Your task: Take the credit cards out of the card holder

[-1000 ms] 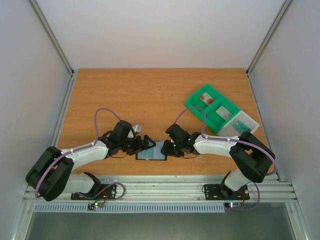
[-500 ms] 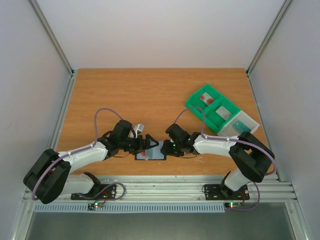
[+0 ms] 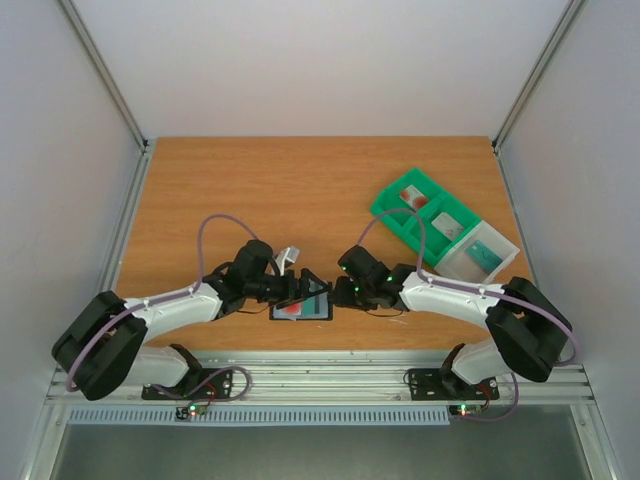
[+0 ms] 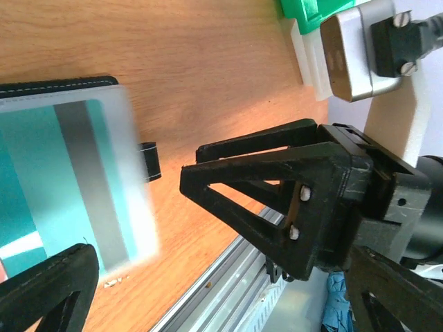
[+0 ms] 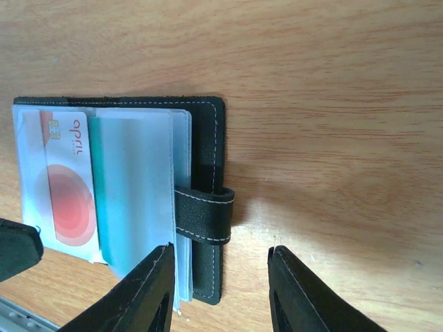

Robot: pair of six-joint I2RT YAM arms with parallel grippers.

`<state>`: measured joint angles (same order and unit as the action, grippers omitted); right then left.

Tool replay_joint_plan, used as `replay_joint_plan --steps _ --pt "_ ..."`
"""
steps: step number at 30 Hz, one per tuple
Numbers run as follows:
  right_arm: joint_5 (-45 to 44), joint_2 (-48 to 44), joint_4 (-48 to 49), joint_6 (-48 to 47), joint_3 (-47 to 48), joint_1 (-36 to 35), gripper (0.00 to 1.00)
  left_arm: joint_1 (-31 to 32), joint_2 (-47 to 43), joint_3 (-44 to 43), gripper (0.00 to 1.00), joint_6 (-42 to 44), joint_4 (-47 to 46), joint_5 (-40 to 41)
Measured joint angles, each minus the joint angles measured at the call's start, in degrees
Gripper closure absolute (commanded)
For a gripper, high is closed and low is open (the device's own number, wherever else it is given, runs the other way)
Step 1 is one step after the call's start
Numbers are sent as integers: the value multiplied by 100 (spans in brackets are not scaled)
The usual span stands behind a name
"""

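The card holder lies open on the table near the front edge, between my two grippers. In the right wrist view its black edge and strap point right. The pale card with a round red mark and the teal-green card lie in clear sleeves. My right gripper is open, with its jaws either side of the holder's strap edge. My left gripper is open and empty beside the blurred teal card. In the top view the left gripper and right gripper nearly meet.
A green compartmented tray with a clear box stands at the right, holding other cards. The table's front edge and metal rail run just in front of the holder. The right gripper's black fingers take up the right part of the left wrist view.
My left gripper has moved right over the holder. The pale card's red mark has come into view and a teal sleeve has lifted. My right arm has shifted slightly right.
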<state>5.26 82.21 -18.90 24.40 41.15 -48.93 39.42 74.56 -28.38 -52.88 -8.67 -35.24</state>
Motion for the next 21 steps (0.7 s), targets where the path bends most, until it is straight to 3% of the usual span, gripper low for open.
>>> replay_joint_plan --steps 7,15,21 --pt "-146 -214 -114 2 -24 0 61 46 127 -2 20 -85 -144 9" --pt "-11 -216 7 9 -28 0 72 -76 72 -9 47 107 339 411" --pt "367 -52 411 37 -26 0 78 -348 79 2 57 210 608 643"
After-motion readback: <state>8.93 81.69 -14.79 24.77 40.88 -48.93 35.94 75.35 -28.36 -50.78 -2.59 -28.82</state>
